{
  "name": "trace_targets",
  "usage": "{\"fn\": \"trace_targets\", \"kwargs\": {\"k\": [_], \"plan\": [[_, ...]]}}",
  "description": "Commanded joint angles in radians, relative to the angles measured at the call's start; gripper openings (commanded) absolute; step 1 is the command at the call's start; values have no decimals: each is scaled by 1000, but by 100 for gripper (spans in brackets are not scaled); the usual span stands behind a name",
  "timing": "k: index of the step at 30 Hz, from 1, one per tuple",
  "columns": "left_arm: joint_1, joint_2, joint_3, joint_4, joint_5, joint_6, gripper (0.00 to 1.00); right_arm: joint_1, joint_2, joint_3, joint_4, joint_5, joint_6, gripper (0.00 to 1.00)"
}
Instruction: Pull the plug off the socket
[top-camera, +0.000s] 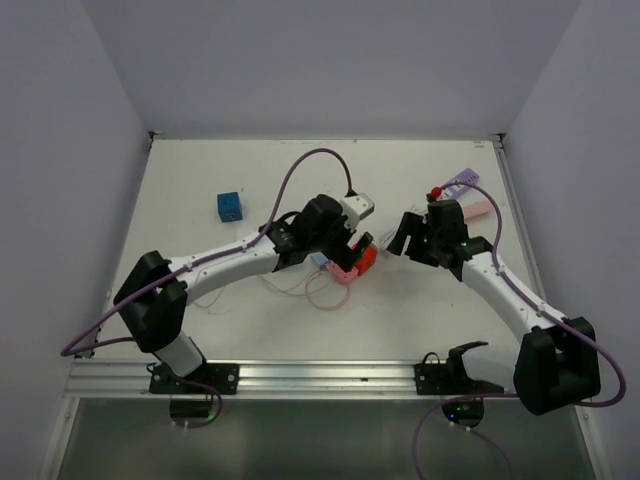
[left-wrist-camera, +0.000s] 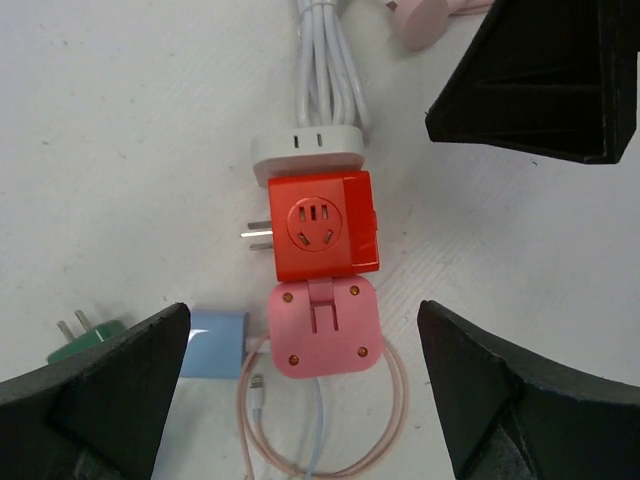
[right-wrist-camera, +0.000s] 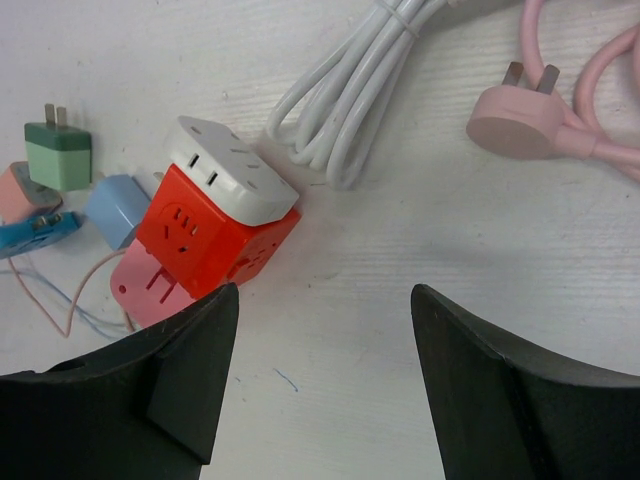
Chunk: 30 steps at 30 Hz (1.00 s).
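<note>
A red cube socket (left-wrist-camera: 322, 225) lies on the white table. A white plug (left-wrist-camera: 306, 152), with a separate bundled white cable behind it, sits against its far side, and a pink square plug (left-wrist-camera: 324, 326) sits against its near side. Two metal prongs stick out of the cube's left face. My left gripper (left-wrist-camera: 305, 320) hangs open above them, its fingers wide on either side of the pink plug and touching nothing. My right gripper (right-wrist-camera: 325, 300) is open over bare table just right of the socket (right-wrist-camera: 210, 240), holding nothing. From above, the socket (top-camera: 365, 258) lies between both grippers.
A green plug (left-wrist-camera: 85, 338) and a light blue adapter (left-wrist-camera: 215, 343) lie left of the pink plug, with a coiled pink cable (left-wrist-camera: 330, 440) beneath. A pink round plug (right-wrist-camera: 515, 125) lies at the far right. A blue cube (top-camera: 229, 206) sits at the left, purple and pink items (top-camera: 462, 182) at the right edge.
</note>
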Motion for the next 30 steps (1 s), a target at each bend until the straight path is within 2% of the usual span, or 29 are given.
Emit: {"fn": "trace_targets", "kwargs": {"k": [1,4,5,7,13,17,21,30], "plan": [[6,-47,-71,4,34,-136,100,-5,16,48,45,-69,-29,73],[62,-95,-149,33,53,-356,98,-3,16,45,56,-82,-34,73],[89,-104,-186,49,102,-405,98,-5,18,42,61,-85,-34,73],[151,-138,-226,122,132,-543,96,-3,22,36,70,-102,-26,73],[165,-156,-307,322,190,-766,89,-3,31,18,93,-131,-2,73],[164,-153,-370,426,210,-854,80,-3,27,10,91,-137,-1,73],[164,-115,-384,429,207,-906,76,-3,19,-4,100,-154,3,73],[158,-71,-410,411,190,-964,73,-2,25,-8,105,-168,-1,73]]}}
